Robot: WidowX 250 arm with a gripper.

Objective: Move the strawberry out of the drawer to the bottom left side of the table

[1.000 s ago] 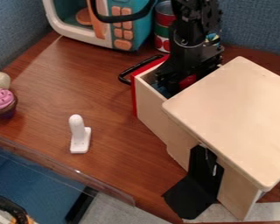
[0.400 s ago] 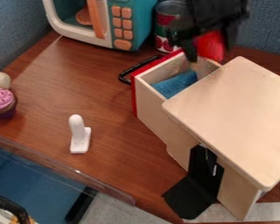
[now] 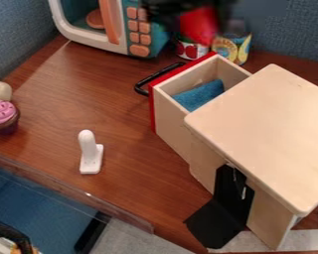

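One red strawberry (image 3: 198, 27), clamped in the black hand (image 3: 195, 21), held up near the far edge of the table (image 3: 112, 99). One wooden drawer (image 3: 170, 115), red-fronted, open; blue cloth (image 3: 201, 95) inside.

"What's at the upper left?"
"I see a toy microwave (image 3: 160, 43), a can (image 3: 190, 50) beside its right side."
"And the drawer (image 3: 168, 114)?"
"I have it just above centre, cloth (image 3: 200, 95) inside; cupcake (image 3: 3, 117) at the left edge."
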